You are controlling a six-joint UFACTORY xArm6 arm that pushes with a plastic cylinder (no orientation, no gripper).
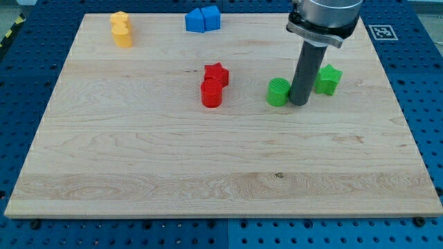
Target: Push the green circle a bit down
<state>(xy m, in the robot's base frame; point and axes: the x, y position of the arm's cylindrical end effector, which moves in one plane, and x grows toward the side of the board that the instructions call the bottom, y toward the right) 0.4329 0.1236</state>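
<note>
The green circle (278,92) stands on the wooden board (221,159) right of centre. My tip (299,103) rests on the board just to the circle's right, touching or nearly touching its side. A green star-like block (329,79) sits right of the rod, slightly higher in the view. The rod stands between the two green blocks.
A red star (217,73) and a red circle (212,93) sit together left of the green circle. Two yellow blocks (121,29) are at the top left. Two blue blocks (203,19) are at the top centre.
</note>
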